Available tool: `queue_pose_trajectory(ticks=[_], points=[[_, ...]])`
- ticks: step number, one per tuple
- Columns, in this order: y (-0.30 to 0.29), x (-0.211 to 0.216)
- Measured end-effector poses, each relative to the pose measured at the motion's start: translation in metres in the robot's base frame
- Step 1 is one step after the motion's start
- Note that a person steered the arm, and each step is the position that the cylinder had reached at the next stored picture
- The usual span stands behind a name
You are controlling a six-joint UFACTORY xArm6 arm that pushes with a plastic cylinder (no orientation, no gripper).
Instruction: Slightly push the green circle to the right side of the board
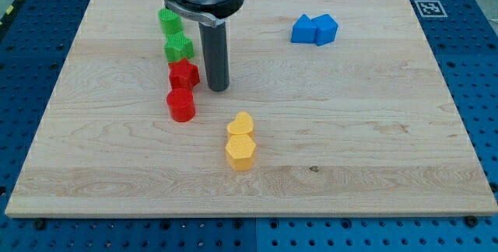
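Observation:
The green circle (170, 21) stands near the board's top left, just under the arm's body. A green star-like block (179, 47) sits right below it. My tip (218, 89) rests on the board to the right of the red star (184, 73), below and to the right of the green circle and apart from it. The rod stands close to the right of the green star-like block.
A red circle (180, 105) lies below the red star. A yellow heart (240, 124) and a yellow hexagon (240, 151) sit together near the middle bottom. Two blue blocks (314, 29) touch each other at the top right. The wooden board (389, 127) lies on a blue perforated table.

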State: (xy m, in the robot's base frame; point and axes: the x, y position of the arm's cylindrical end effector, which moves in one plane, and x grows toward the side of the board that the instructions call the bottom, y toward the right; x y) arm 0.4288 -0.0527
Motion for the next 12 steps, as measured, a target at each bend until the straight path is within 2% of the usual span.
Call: queue_pose_trajectory(ticks=[1,3,4,5,6,7,8,12], points=[[0.0,-0.029],[-0.003,-0.134],[-0.027,-0.19],[-0.099,-0.224],[-0.149,-0.212],[-0.164,-0.184],[-0.162,-0.163],[-0.139,-0.148]])
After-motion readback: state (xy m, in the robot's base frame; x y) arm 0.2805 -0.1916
